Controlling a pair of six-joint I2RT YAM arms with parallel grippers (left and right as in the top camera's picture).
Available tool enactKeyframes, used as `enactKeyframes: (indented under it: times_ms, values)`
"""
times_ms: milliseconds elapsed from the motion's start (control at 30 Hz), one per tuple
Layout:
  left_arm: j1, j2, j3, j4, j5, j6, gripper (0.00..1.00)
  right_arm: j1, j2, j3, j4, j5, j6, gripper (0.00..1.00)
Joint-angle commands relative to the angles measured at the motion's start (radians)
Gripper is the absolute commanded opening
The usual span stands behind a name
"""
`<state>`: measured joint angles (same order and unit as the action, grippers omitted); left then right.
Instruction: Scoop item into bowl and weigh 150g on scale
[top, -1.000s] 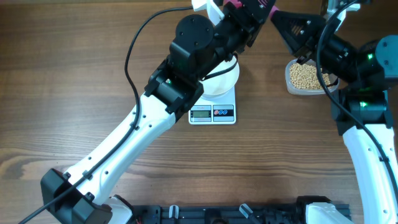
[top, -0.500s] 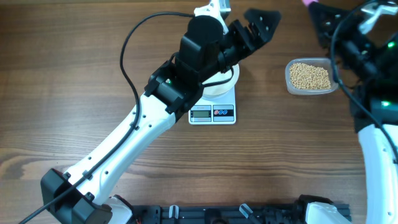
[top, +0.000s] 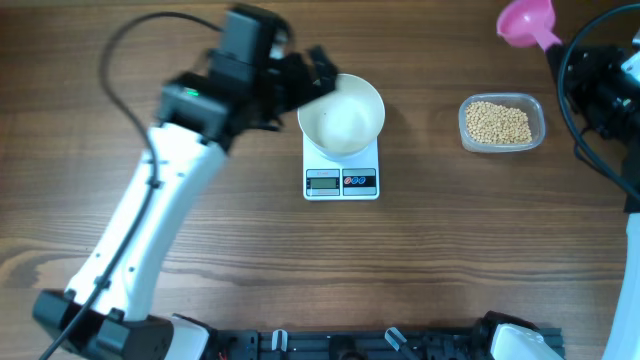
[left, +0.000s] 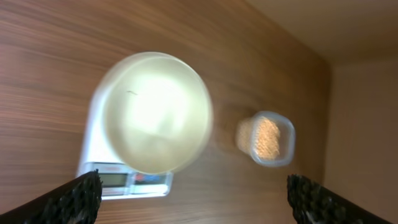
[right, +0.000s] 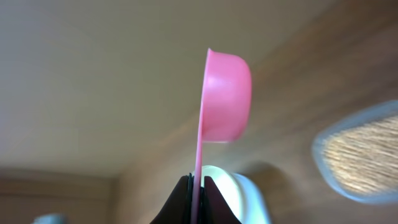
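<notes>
Pincer on my right (right: 198, 182) clamps the handle of the pink plastic scoop (right: 225, 99); my left pincer (left: 196, 196) gapes wide, blurred overhead. Deep white bowl (top: 345, 108), its inside washed out, sits on the flat white scale (top: 342, 183); small tan beans (top: 499, 122) lie in the clear plastic tub (top: 538, 124).

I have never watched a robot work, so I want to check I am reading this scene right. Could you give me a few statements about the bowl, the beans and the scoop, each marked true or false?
1. The white bowl sits on the scale. True.
2. The beans are already in the white bowl. False: they lie in the clear tub to the side of the scale, and no beans show in the bowl.
3. The right fingers are shut on the handle of a pink scoop. True.
4. The left fingers are gripping the bowl. False: they stand wide open and hold nothing.
</notes>
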<state>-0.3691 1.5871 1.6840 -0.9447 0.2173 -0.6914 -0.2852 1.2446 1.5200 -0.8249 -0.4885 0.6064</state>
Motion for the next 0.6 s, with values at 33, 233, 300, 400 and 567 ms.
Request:
enactKeyframes:
  times_ms: [33, 233, 300, 400, 567]
  values:
    - [0.106, -0.031, 0.029, -0.061, 0.002, 0.059, 1.00, -0.002, 0.040, 0.028, -0.121, 0.118, -0.211, 0.04]
    - [0.165, -0.031, 0.029, -0.034, 0.000, 0.060, 1.00, -0.002, 0.074, 0.027, -0.233, 0.075, -0.357, 0.04]
    - [0.169, -0.031, 0.029, -0.016, -0.038, 0.060, 1.00, -0.002, 0.074, 0.027, -0.243, 0.045, -0.367, 0.04]
    - [0.169, -0.030, 0.029, -0.020, -0.164, 0.060, 1.00, -0.002, 0.074, 0.027, -0.238, 0.034, -0.353, 0.04]
    - [0.169, -0.022, 0.029, -0.098, -0.222, 0.098, 0.80, -0.002, 0.074, 0.027, -0.234, 0.035, -0.264, 0.04]
